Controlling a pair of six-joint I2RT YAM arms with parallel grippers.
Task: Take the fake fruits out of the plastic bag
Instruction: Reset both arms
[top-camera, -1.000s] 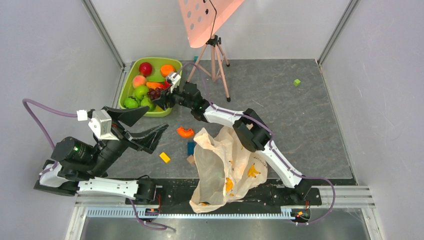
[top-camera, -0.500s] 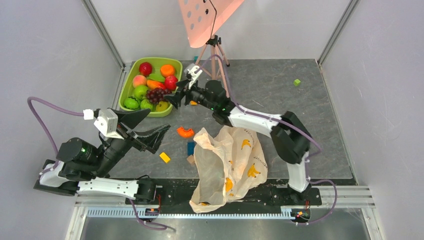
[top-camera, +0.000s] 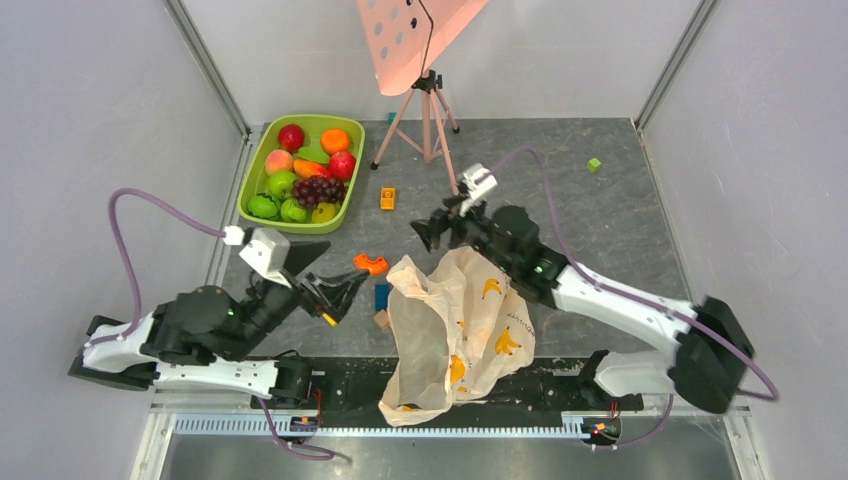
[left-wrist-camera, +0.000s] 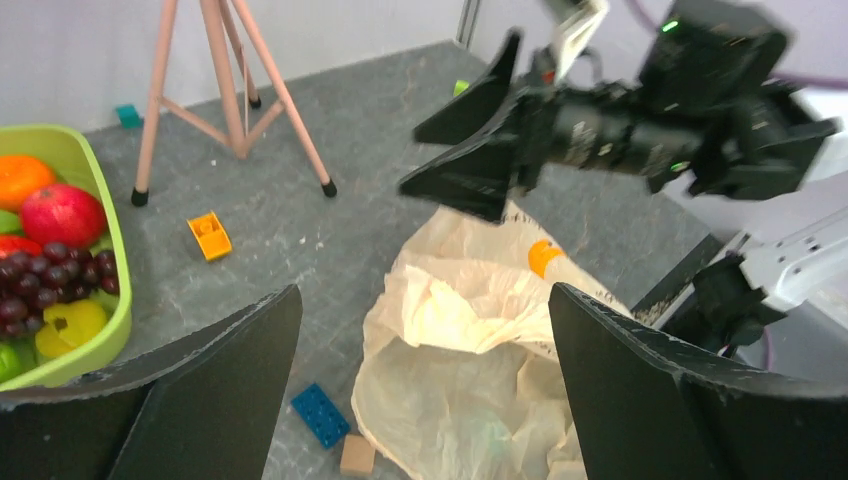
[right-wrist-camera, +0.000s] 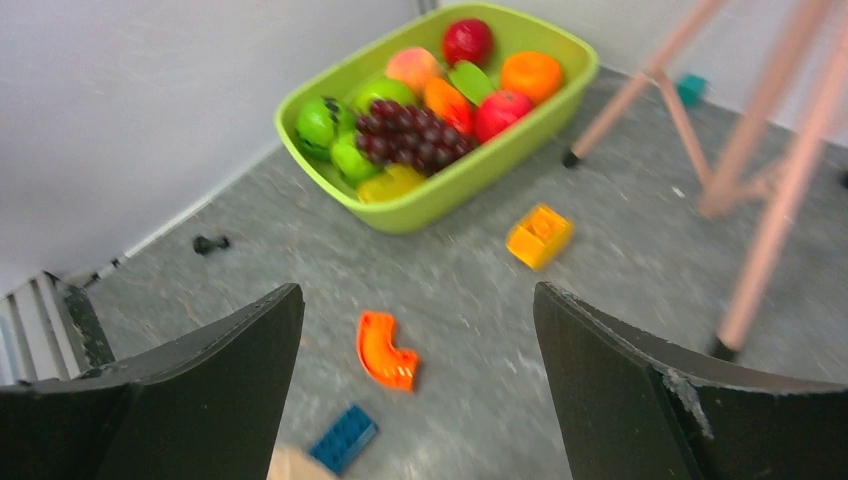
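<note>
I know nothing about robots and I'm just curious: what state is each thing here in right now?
left gripper: open, holding nothing.
right gripper: open, holding nothing.
plastic bag: crumpled on the table, held by neither gripper; contents cannot be told.
fake fruits: piled in the green tub.
green tub: upright, nearly full.
tripod: standing upright.

Bag (top-camera: 440, 320) showing pale peach with yellow-orange prints; tub (right-wrist-camera: 440, 205) reading lime green; grapes (right-wrist-camera: 415, 133) looking dark purple.
</note>
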